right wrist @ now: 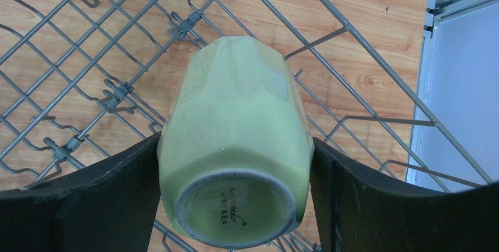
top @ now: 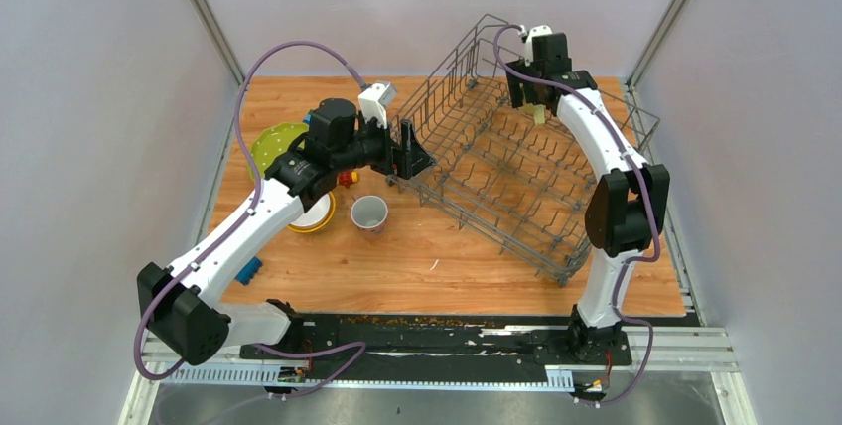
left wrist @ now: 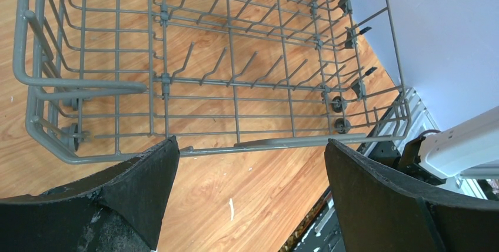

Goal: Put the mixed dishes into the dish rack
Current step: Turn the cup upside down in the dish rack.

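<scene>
The grey wire dish rack (top: pixel 516 187) stands at an angle on the right half of the wooden table. My right gripper (top: pixel 537 107) hangs over its far end, shut on a pale-green mug (right wrist: pixel 235 116). The mug's base faces the wrist camera, and a finger (right wrist: pixel 106 199) presses each side of it above the rack wires (right wrist: pixel 88 69). My left gripper (top: pixel 415 155) is open and empty at the rack's near-left corner; its fingers (left wrist: pixel 141 187) frame the rack rim (left wrist: pixel 265 143). A lime-green plate (top: pixel 270 142), a white bowl in a yellow one (top: pixel 318 214) and a pale mug (top: pixel 369 213) sit on the left.
A small blue block (top: pixel 248 269) lies near the left arm, and a red and yellow block (top: pixel 347 178) peeks out beside the left wrist. Grey walls close in the table on three sides. The arm bases stand along the front edge.
</scene>
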